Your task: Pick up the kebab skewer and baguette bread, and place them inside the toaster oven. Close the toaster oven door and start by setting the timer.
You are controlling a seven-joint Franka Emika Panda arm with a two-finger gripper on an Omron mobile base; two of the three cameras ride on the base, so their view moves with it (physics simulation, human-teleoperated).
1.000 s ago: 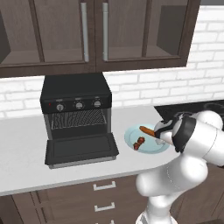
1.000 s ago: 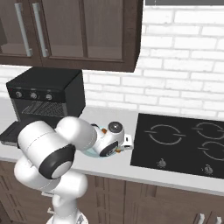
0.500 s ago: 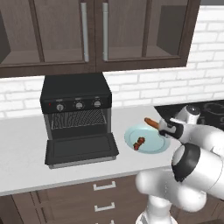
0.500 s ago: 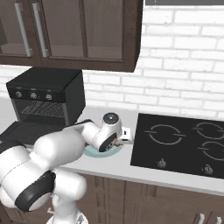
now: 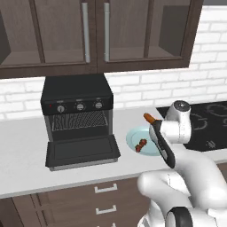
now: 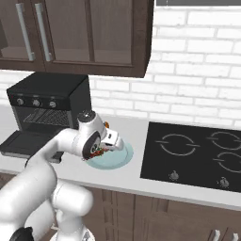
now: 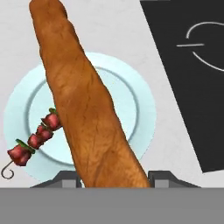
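Jaws pinch the baguette bread (image 7: 87, 109) near one end, above the plate (image 7: 140, 105); carry it toward the toaster oven (image 5: 77, 106), left of the plate.

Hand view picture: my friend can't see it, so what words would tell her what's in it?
A long orange-brown baguette bread rises between the gripper fingers, above a pale blue plate. A kebab skewer lies on the plate's left side, with a black cooktop at right.

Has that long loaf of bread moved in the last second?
Yes. The baguette bread was lower over the plate; now the gripper holds it lifted, one end sticking up above the plate, while the kebab skewer stays there.
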